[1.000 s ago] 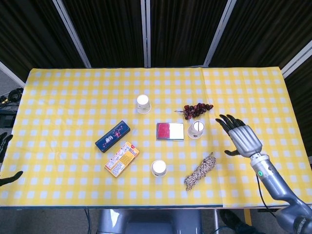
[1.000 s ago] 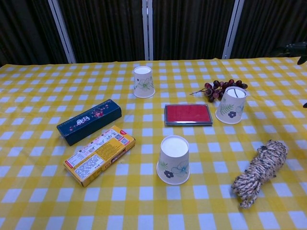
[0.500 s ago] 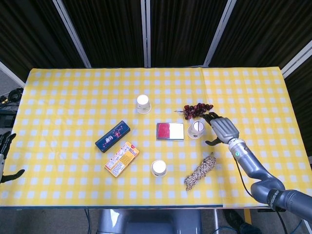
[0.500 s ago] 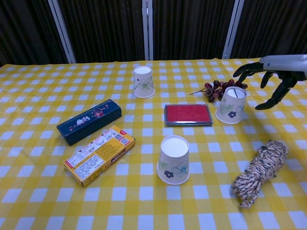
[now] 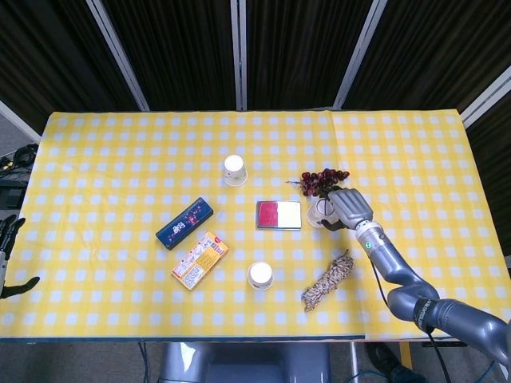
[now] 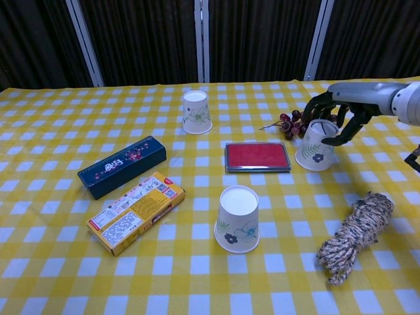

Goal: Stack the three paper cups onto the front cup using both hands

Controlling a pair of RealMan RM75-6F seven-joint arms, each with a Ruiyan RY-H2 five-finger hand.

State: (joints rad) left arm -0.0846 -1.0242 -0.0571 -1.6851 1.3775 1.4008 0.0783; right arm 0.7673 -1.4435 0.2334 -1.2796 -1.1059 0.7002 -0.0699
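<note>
Now, from the head view, the right hand (image 5: 348, 207) has swept in from the table's right side and sits over the right cup (image 5: 321, 211), beside the grapes (image 5: 323, 179) — the front cup (image 5: 259, 275) and the back cup (image 5: 234, 169) stand untouched, and the left hand (image 5: 8, 247) waits open off the left edge. From the chest view, its fingers (image 6: 317, 102) curl around the cup's top, thumb on the near side, though whether they grip yet I cannot tell — the first pick-up looks to be starting.

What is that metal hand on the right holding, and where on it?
The right hand curls around the upper part of the right paper cup; a firm grip cannot be told. The left hand holds nothing.
</note>
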